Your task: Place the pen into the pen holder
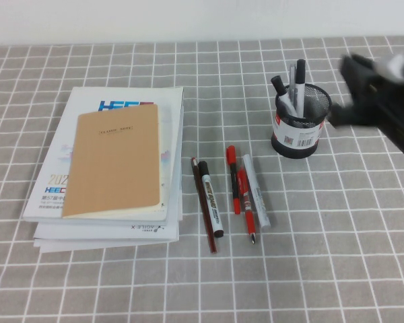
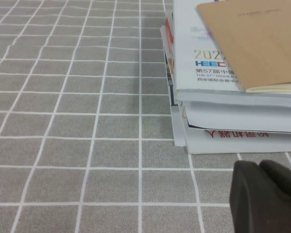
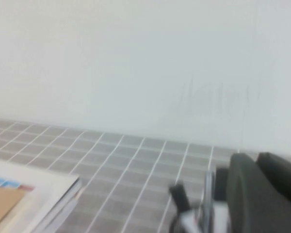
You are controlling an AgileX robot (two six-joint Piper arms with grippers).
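Note:
The pen holder (image 1: 298, 131), a black mesh cup with a white-and-red sticker, stands right of centre. The pen (image 1: 300, 73), black-capped with a grey-white barrel, stands upright in it beside a second black-capped marker (image 1: 279, 85) and a thin grey pen. My right gripper (image 1: 351, 94) hovers blurred just right of the cup, shut and empty. In the right wrist view (image 3: 254, 162) the pen's cap (image 3: 221, 183) sits beside one finger, not between the fingers. My left gripper (image 2: 259, 167) is shut and empty, low over the cloth near the book stack.
A stack of books (image 1: 114, 168) with a tan notebook on top lies at the left. Between it and the cup lie a black-capped white marker (image 1: 211, 200), a brown pencil (image 1: 203, 205), a red pen (image 1: 234, 178) and a white pen (image 1: 256, 192).

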